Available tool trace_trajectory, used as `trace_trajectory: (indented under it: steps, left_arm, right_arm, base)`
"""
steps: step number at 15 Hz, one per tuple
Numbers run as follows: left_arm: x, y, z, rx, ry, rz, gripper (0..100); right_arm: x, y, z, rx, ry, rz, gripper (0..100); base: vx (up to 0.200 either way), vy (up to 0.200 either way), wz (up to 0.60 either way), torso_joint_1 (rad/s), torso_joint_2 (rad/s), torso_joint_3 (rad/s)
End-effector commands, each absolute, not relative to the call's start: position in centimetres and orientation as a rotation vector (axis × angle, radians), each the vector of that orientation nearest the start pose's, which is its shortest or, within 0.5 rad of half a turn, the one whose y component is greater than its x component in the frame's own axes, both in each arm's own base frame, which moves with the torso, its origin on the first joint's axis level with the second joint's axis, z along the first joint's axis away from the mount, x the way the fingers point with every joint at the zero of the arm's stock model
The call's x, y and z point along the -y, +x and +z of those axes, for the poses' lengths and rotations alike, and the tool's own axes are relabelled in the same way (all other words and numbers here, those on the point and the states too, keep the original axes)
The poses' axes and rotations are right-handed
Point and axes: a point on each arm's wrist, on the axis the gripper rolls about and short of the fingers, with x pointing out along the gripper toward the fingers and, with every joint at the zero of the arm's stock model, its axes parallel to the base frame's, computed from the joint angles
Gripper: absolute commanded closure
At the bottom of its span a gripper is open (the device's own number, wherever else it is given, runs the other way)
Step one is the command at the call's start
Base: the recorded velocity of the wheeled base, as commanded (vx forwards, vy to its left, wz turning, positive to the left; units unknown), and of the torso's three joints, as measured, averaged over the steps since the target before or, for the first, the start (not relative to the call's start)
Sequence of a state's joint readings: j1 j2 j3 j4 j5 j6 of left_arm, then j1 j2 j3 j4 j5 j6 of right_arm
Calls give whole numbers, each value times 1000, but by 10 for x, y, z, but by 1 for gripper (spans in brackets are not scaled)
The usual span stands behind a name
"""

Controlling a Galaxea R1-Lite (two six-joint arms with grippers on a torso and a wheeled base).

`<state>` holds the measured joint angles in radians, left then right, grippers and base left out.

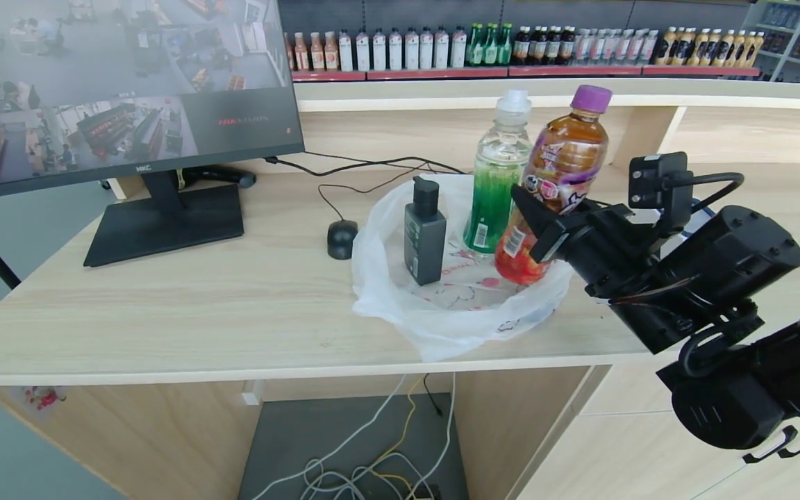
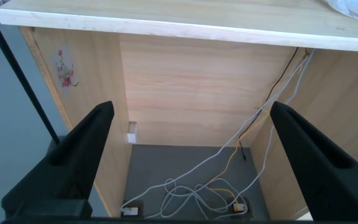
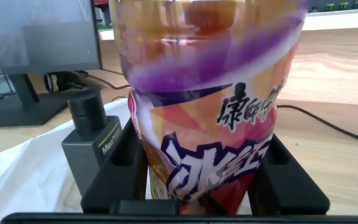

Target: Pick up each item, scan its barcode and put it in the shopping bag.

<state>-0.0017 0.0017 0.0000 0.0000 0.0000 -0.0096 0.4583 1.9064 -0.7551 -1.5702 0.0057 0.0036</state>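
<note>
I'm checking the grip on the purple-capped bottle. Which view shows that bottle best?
The head view: the whole bottle shows, cap to base, tilted, with the right gripper clamped on its lower half. The right wrist view gives its label close up between the fingers. The left wrist view faces under the counter.

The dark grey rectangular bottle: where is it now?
Head view: the dark grey rectangular bottle stands upright on the white plastic shopping bag, between the black computer mouse on the left and the green-labelled clear bottle.
</note>
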Motion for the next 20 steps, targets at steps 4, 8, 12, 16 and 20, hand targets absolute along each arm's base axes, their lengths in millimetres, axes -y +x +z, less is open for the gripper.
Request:
trace_trajectory:
  steps: [4,8,12,16,20]
  left_arm:
    - [0,-23,76,-2,-11,-2,0]
    - [0,-23,76,-2,-11,-2,0]
    - [0,-23,76,-2,-11,-2,0]
    - [0,-23,76,-2,-9,-2,0]
    - [0,-23,76,-2,-11,-2,0]
  right_arm:
    - [-155,312,177,364,88,460,100]
    - [-156,314,173,352,85,460,100]
    - [-155,312,171,349,52,455,100]
    - [-154,311,165,326,39,455,100]
    - [-157,313,155,297,34,461,100]
  base:
    - [0,0,0,0,0,0]
    - [0,0,0,0,0,0]
    - [0,0,0,0,0,0]
    - [0,0,0,0,0,0]
    - [0,0,0,0,0,0]
